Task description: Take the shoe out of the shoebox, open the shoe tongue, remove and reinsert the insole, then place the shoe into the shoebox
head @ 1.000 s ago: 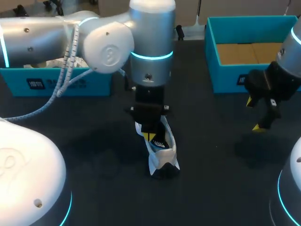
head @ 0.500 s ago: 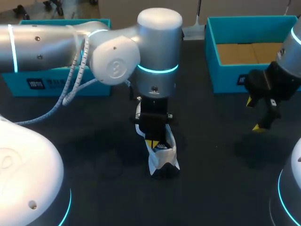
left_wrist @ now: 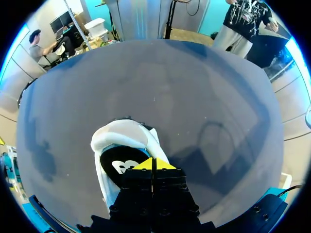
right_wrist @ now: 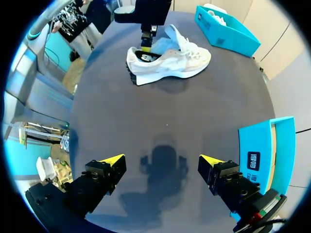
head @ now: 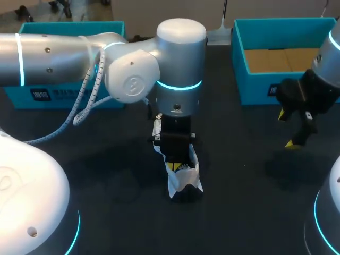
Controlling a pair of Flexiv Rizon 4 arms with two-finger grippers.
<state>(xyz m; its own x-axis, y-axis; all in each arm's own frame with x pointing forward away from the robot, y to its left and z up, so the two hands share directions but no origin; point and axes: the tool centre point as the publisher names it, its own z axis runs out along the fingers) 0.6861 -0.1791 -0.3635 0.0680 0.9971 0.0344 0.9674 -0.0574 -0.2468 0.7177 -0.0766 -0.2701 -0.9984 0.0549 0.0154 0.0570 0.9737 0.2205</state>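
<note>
The left jaws, pressed together, have been lowered further into the shoe (head: 186, 178), which stands on the counter (head: 239, 186). The right jaws are held wide beside the shoebox (head: 255, 87); its label is unreadable.

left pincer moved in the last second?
Yes. In the head view the left pincer has moved down, further into the shoe, which stays put.

Left fingers (head: 171, 166) at white shoe (head: 187, 179) opening.

No print on the shoebox label (head: 41, 94) is legible.
</note>
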